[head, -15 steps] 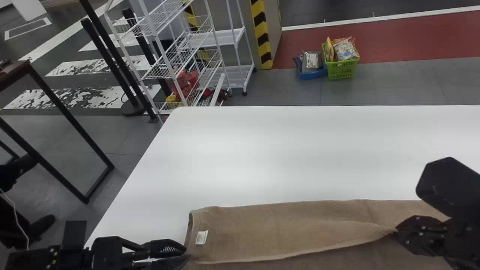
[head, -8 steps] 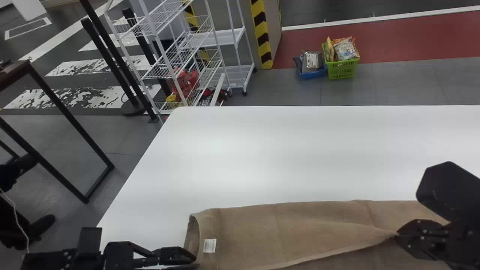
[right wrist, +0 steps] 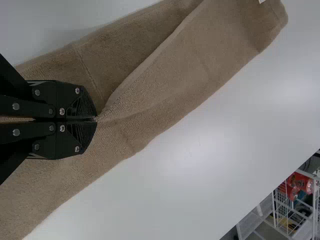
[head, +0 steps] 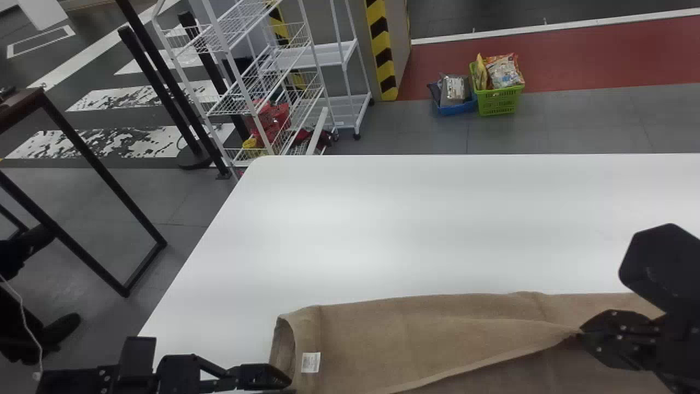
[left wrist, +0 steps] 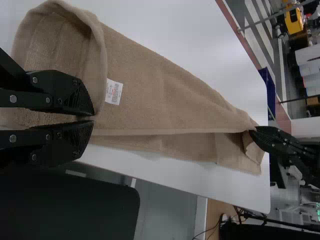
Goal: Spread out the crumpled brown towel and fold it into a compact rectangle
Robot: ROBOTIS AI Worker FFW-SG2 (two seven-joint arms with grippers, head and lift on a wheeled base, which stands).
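Jointly, fingers closed on cloth, my left end effector (left wrist: pixel 93 119) and right end effector (right wrist: pixel 96 119) clamp the near upper edge of the brown towel (head: pixel 415 339), one toward each end. Its long axis runs left to right between them; the fold lies beyond on the white table (head: pixel 437 230), so laying that edge down toward me likely comes next.

No legible text, towel label (left wrist: pixel 113 92) included
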